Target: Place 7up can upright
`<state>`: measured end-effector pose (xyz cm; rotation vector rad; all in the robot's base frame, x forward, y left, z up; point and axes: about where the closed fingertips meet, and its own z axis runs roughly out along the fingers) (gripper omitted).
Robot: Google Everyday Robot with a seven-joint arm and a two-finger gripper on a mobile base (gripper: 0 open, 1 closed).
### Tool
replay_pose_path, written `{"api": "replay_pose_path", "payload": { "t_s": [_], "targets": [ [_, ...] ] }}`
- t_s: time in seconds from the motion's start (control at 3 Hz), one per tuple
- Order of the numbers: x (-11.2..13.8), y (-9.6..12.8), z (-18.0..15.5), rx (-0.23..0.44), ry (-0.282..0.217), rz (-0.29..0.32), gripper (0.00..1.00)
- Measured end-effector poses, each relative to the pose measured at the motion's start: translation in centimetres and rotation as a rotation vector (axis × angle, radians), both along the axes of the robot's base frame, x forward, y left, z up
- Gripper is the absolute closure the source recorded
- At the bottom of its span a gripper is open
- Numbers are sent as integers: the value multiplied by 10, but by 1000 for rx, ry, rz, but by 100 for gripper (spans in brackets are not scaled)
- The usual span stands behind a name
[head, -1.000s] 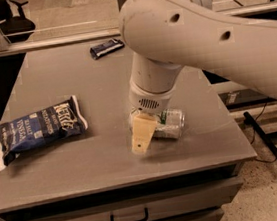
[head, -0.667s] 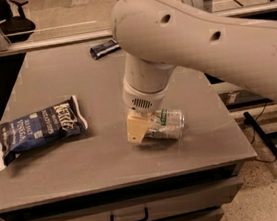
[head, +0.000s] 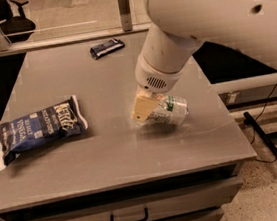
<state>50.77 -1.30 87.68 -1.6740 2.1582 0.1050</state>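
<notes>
at the left of the frame we see a blue chip bag (head: 37, 129) lying flat on the grey table (head: 109, 156), its near end close to the table's left edge. further right, toward the upper middle, a small dark wrapper (head: 106, 48) lies flat near the far edge, well apart from the bag. below, at the bottom of the frame, a drawer front carries a dark handle (head: 129, 218).

right of centre we find the gripper (head: 146, 108), pointing down at the table from the thick white arm (head: 208, 18) that fills the upper right. it is closed on the 7up can (head: 173, 109): one cream finger (head: 142, 107) lies across the can's left end, and the other is hidden behind it. the can is on its side, not upright, its length running left to right and slightly tilted, with green lettering showing. it is held just above the right part of the table, short of the right edge.

at the far right, a black bar (head: 267, 142) lies on the speckled floor.
</notes>
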Motion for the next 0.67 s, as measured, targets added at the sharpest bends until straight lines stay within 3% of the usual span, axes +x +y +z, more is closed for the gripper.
{"api": "replay_pose_path", "payload": {
  "t_s": [0.33,0.67],
  "targets": [
    [24,-25,30,178,-40,31,100],
    [35,-51,56,376,-69,90,100]
  ]
}}
